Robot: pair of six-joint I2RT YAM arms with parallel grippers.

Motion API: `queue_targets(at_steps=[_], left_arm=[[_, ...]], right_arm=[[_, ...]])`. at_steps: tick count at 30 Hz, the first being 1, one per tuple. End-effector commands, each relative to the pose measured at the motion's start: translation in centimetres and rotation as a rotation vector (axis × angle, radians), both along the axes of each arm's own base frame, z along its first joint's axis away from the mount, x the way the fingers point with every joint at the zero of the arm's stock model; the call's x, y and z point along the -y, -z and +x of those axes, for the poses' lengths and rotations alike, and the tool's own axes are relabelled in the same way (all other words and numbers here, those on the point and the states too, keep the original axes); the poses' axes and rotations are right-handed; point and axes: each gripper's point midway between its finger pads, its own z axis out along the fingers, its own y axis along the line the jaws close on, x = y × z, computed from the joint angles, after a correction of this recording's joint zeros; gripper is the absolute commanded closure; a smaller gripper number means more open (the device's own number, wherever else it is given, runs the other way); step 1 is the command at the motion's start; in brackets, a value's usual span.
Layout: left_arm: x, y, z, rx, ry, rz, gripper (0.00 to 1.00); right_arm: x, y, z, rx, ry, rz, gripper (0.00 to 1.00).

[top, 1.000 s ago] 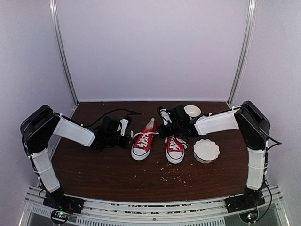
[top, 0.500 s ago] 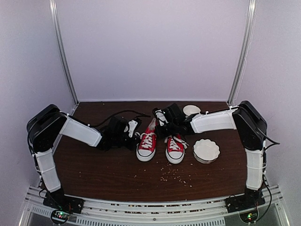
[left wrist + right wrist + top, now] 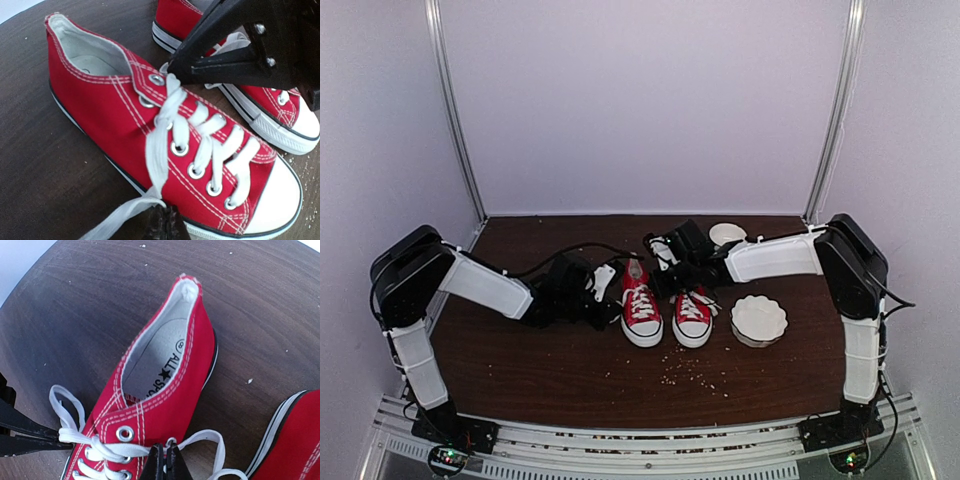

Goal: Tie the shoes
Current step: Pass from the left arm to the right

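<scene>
Since a second ago the left arm has reached rightward, and the left sneaker has slid and straightened; it now sits just beside the right sneaker in the middle of the dark wooden desk, toes toward the arm bases. Both are red canvas with white toe caps. The left end effector is closed and appears to pinch the outer lace low by the sole; the right end effector is closed too, seemingly nipping the inner lace beside the top eyelet. The step in hand looks like drawing both laces out for a first crossing; even, opposed pulls should stop the light shoe from sliding or tipping. The insole stamp reads "ALL", a star, then "SPO"; the rest is hidden.
</scene>
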Motion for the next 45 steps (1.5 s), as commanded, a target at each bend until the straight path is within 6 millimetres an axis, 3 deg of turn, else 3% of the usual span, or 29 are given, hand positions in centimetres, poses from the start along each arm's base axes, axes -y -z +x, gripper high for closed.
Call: queue_targets(at_steps=[1,15,22,27,33,37,42,45], left_arm=[[0.1,-1.1,-1.2,0.004,0.031,-0.036,1.00],[-0.5,-3.7,-3.7,0.035,0.058,-0.059,1.00],[-3.6,-8.5,-4.2,0.123,0.002,-0.012,1.00],[-5.3,-12.9,-5.1,0.197,-0.013,-0.034,1.00],[-6.3,-16.3,-6.1,0.225,-0.020,-0.072,1.00],[-6.8,-17.7,-5.3,0.270,-0.061,-0.069,1.00],[-6.2,-19.7,-4.3,0.338,-0.082,-0.124,1.00],[-6.4,-20.1,-4.3,0.364,-0.087,-0.139,1.00]], right_arm=[[-0.7,0.1,-2.3,-0.042,-0.041,0.020,1.00],[-1.6,-1.6,-4.5,-0.051,-0.067,0.092,1.00],[1.2,-5.7,-5.3,0.046,-0.018,0.107,1.00],[3.8,-7.0,-8.6,0.095,-0.017,0.088,1.00],[5.6,-6.8,-12.3,0.076,-0.051,0.052,1.00],[7.3,-6.3,-13.4,0.078,-0.027,0.045,1.00],[7.2,-3.9,-15.0,0.003,-0.072,0.038,1.00],[7.3,-3.7,-15.8,-0.003,-0.094,0.060,0.97]])
